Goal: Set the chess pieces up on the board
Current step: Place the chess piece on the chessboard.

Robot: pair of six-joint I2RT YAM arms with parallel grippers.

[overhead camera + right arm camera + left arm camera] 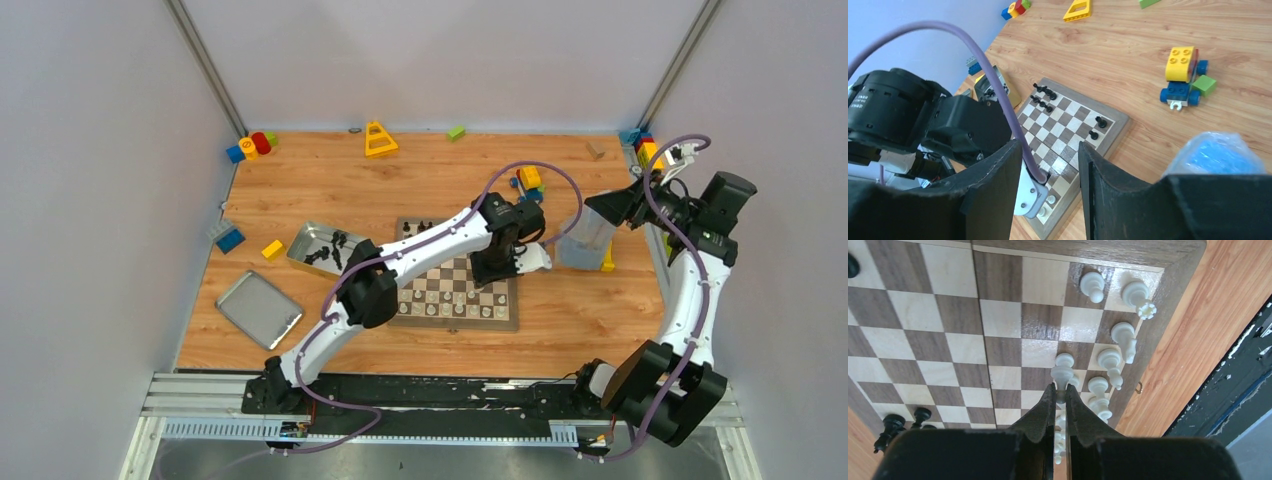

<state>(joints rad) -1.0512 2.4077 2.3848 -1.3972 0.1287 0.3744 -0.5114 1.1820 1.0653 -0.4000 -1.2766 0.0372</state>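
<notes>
A wooden table (420, 180) is carrying the board (460, 323). The left gripper (1060, 392) is pinching a white piece (1064, 371). The right gripper (1050, 147) is hanging with its fingers apart.

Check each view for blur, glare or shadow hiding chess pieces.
Top external: even light; tiny black and pale chess pieces barely resolve. Left wrist: checked wooden board sharp, left gripper dark, shut on a pale piece. Right wrist: right gripper blurred; board readable.

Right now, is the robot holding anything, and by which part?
Left gripper pinches a white chess piece by its narrow stem; right gripper holds nothing.
</notes>
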